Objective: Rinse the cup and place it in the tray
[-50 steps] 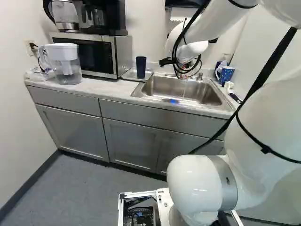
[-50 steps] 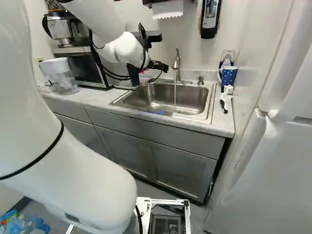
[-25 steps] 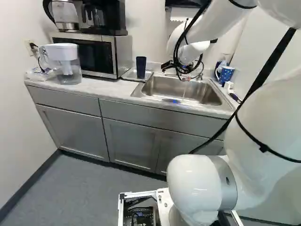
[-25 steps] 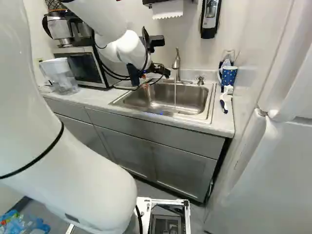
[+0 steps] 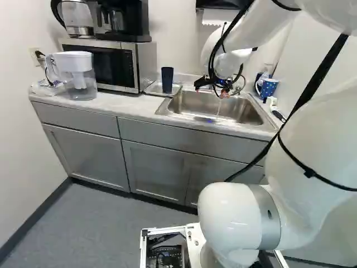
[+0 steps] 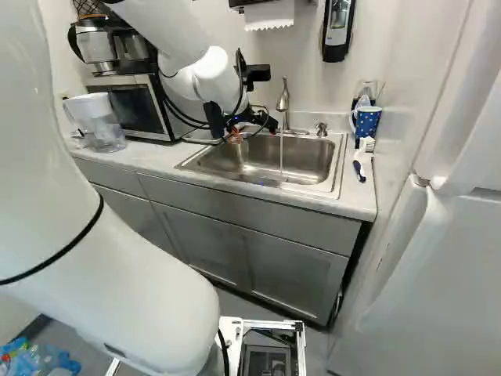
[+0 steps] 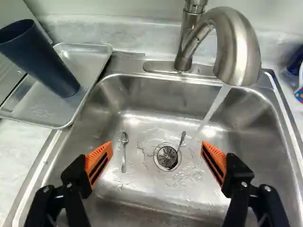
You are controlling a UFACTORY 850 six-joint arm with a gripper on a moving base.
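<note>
My gripper (image 5: 220, 89) is over the sink (image 5: 192, 113), pointing down in front of the faucet. In the wrist view, the gripper (image 7: 156, 147) stands open with its orange pads wide apart and nothing between them. The dark blue cup (image 7: 40, 59) is upright on the metal tray (image 7: 40, 111), outside the fingers and beyond the left one; in the left base view the cup (image 5: 167, 80) stands beside the microwave. Water (image 7: 215, 106) runs from the faucet (image 7: 237, 45) into the basin.
Two spoons lie in the basin, one spoon (image 7: 124, 151) beside the drain (image 7: 167, 156). A dotted blue mug (image 6: 365, 121) and a brush (image 6: 362, 160) are at the sink's right. The microwave (image 5: 100, 64) and a water pitcher (image 5: 78, 78) stand on the counter.
The wrist and gripper have tilted downward and shifted a little to the right over the sink. The base has not moved, and the cup stands where it was.
</note>
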